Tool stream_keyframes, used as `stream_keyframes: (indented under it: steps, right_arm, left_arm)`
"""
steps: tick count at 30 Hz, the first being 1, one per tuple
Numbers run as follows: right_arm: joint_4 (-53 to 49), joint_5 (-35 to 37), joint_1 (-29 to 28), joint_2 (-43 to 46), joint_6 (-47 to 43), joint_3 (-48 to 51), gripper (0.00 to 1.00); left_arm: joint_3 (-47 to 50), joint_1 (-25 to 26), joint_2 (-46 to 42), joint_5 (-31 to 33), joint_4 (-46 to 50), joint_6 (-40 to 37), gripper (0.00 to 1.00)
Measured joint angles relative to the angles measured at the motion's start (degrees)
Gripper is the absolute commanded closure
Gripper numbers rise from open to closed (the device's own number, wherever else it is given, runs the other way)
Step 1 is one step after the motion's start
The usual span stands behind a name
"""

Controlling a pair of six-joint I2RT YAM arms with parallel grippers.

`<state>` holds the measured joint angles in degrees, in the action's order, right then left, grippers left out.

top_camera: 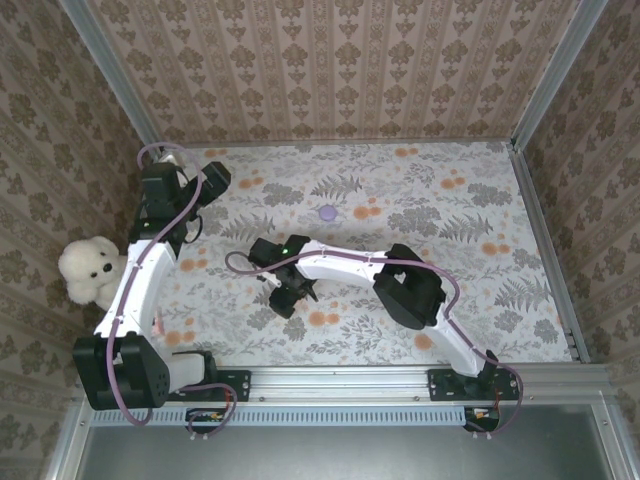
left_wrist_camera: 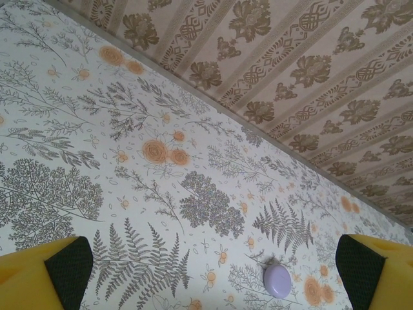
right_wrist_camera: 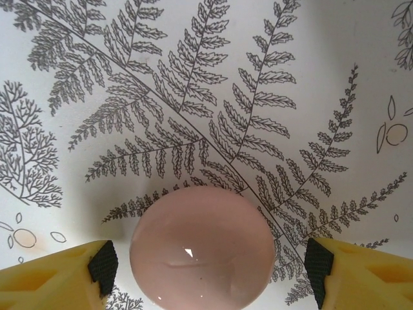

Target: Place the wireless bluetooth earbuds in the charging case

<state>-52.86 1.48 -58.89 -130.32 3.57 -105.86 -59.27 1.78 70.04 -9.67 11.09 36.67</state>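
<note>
A round, glossy pink case (right_wrist_camera: pixel 201 248) lies shut on the fern-print cloth, between the fingers of my right gripper (right_wrist_camera: pixel 210 266). The gripper is open and low over the case, with a small gap between the case and each black pad (right_wrist_camera: pixel 103 263). In the top view the right gripper (top_camera: pixel 290 290) is left of the table's centre and covers the pink case. A small lavender oval case (top_camera: pixel 327 212) lies further back on the cloth. It also appears ahead of my left gripper (left_wrist_camera: pixel 213 274), as the lavender case (left_wrist_camera: pixel 277 281). The left gripper is open, raised and empty.
A white plush bear (top_camera: pixel 90 270) sits at the left edge beside the left arm. Patterned walls enclose the table at the back and both sides. The floral cloth (top_camera: pixel 450 230) is bare to the right.
</note>
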Motion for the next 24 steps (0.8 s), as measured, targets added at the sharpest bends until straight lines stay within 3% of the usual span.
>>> stream_keyframes:
  steps: [16,24]
  right_arm:
    - [-3.1,4.7,-1.8,-2.9,0.7,-4.0,0.33]
    - [-3.3,4.8,-2.1,-2.9,1.7,-4.0,0.47]
  left_arm:
    - [-0.1,0.0,0.2,-1.0,0.0,0.0,0.00]
    - [-0.1,0.0,0.2,-1.0,0.0,0.0,0.00]
